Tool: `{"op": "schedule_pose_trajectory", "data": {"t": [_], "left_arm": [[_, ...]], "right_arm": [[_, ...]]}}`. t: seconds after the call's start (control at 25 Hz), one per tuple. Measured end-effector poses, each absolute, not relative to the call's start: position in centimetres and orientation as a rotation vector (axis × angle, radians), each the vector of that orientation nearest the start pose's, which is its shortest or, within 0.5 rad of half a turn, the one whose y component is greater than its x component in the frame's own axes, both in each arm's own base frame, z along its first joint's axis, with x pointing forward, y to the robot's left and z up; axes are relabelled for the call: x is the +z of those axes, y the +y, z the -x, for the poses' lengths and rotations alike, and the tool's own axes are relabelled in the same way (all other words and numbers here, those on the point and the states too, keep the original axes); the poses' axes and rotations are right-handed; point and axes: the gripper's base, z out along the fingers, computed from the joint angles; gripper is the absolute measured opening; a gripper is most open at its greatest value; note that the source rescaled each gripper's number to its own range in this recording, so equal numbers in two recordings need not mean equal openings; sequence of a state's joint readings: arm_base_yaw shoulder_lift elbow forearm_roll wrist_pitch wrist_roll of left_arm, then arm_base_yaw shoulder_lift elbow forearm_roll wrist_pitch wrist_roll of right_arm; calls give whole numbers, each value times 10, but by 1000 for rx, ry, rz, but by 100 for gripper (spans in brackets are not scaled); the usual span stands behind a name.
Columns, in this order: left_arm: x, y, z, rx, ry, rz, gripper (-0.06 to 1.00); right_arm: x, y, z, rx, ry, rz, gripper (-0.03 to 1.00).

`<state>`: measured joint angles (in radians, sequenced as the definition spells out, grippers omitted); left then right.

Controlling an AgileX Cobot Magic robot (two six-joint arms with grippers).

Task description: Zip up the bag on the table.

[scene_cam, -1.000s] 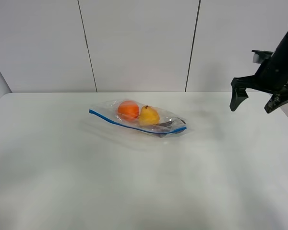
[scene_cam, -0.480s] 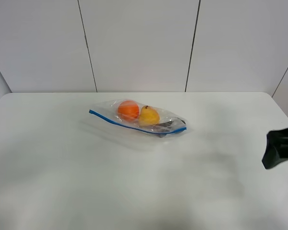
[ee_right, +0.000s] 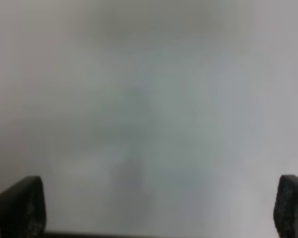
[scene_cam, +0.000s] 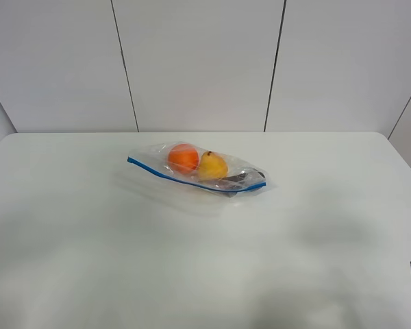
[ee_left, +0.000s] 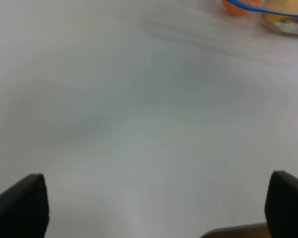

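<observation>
A clear, crinkly plastic bag (scene_cam: 195, 168) lies flat on the white tabletop (scene_cam: 89, 260), a little behind the middle of it and well away from every edge. A blue seal strip (scene_cam: 192, 181) runs along the bag's near long side, from the left corner down and rightward to the right corner, forming a thin, slightly bowed line. Through the plastic an orange fruit (scene_cam: 183, 157) sits toward the left end, a yellow pear (scene_cam: 212, 166) lies touching it on the right with its stem end pointing up and back, and a dark item (scene_cam: 237, 178) rests flat near the right end just behind the strip. The plastic bulges over the fruit and flattens out into wrinkled, glossy folds at both ends. In the left wrist view the left gripper (ee_left: 154, 203) stands wide open over bare tabletop, its two dark fingertips (ee_left: 22, 206) at the frame's corners, with the bag only a blurred sliver at the far edge. In the right wrist view the right gripper (ee_right: 159, 208) is likewise spread wide, over a blurred grey-white surface, holding nothing
</observation>
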<state>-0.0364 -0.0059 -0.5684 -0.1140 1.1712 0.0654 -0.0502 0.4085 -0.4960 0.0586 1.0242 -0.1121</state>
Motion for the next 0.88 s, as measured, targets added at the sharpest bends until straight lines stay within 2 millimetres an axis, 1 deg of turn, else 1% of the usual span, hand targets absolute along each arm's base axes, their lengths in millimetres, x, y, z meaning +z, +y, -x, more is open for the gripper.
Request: {"op": "schedule_pose_trajectory", "data": {"t": [0.12,0.48,0.88], "left_arm": [[287,-9,20,-119,2074,-124,100],[287,-9,20,-119,2074,-124,100],[287,-9,20,-120,2076,-124,100]], "right_arm": [[274,3,-40,-10,2285,59,99],[278,2,1,-34,2022,9,99],[278,1,3,-48,2012,-12,100]]}}
